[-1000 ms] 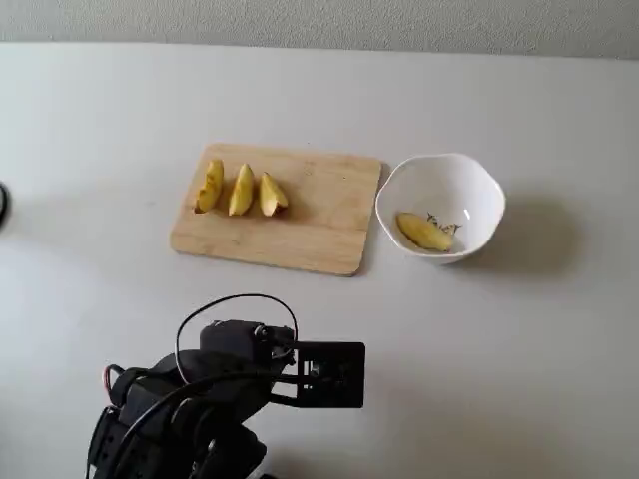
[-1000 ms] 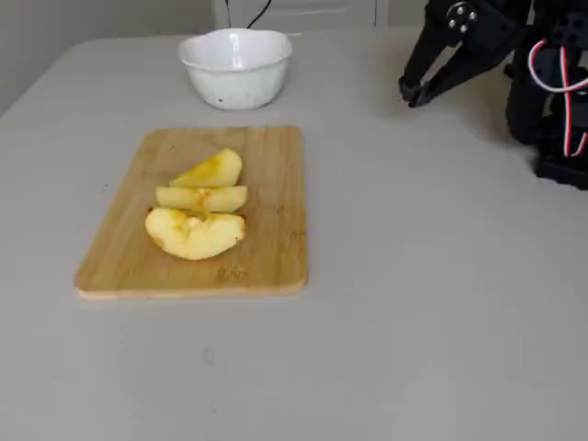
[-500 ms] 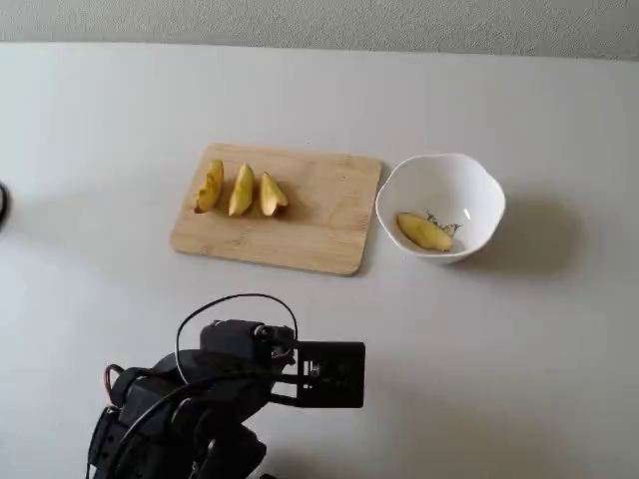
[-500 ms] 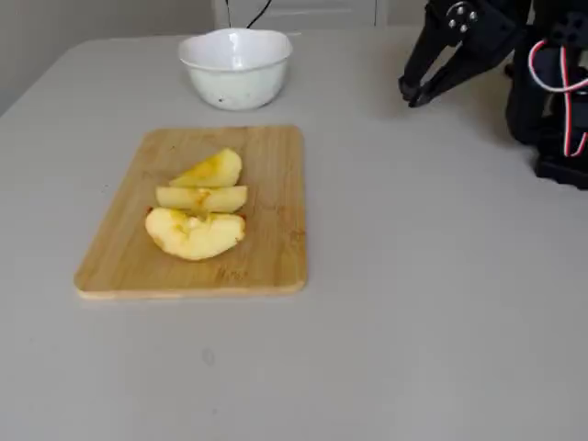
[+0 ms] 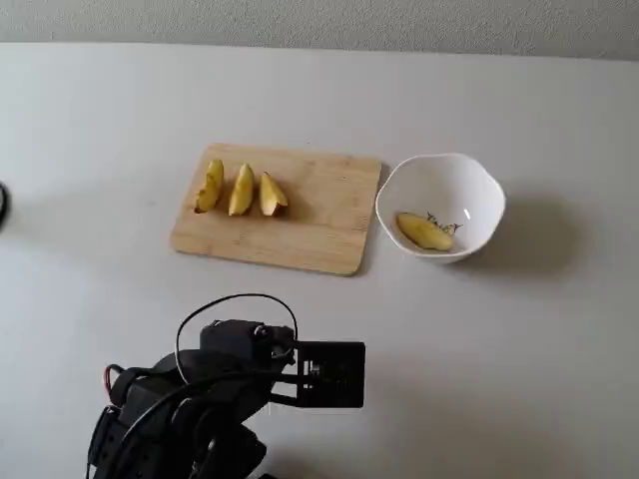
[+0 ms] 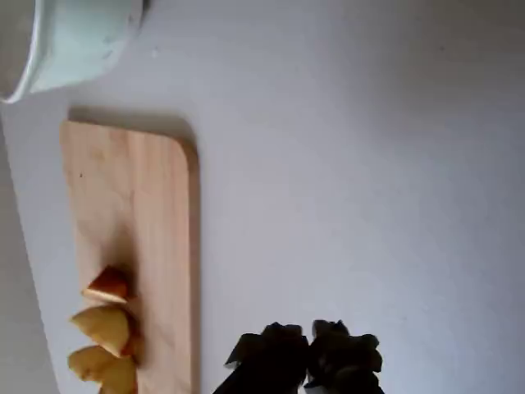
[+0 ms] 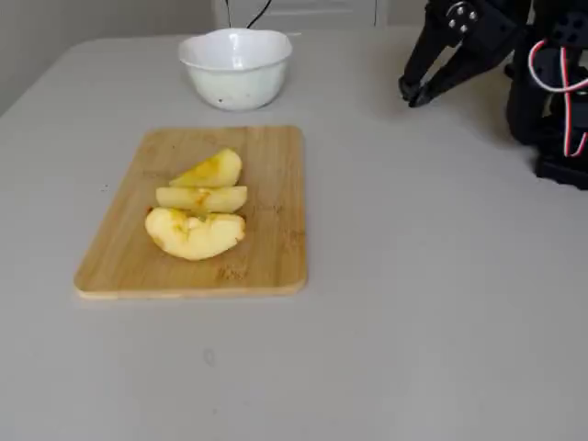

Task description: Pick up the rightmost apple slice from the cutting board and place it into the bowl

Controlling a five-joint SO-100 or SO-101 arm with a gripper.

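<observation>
The pale yellow-green apple slice [image 5: 424, 232] lies inside the white wavy-rimmed bowl [image 5: 479, 195], next to the dark mark. The bowl stands just right of the wooden cutting board [image 5: 324, 220] in a fixed view. Three narrower yellow slices [image 5: 242, 190] lie in a row on the board's left part; they also show in the other fixed view [image 7: 197, 200] and the wrist view [image 6: 105, 327]. My gripper [image 7: 411, 92] is shut and empty, pulled back near the arm's base, well away from board and bowl. Its dark fingertips [image 6: 283, 349] sit together over bare table in the wrist view.
The arm's base and wiring [image 5: 190, 409] fill the near edge of the table in a fixed view. The table [image 5: 499, 339] is pale grey. A dark object [image 5: 3, 205] shows at the far left edge. A wall runs behind the table.
</observation>
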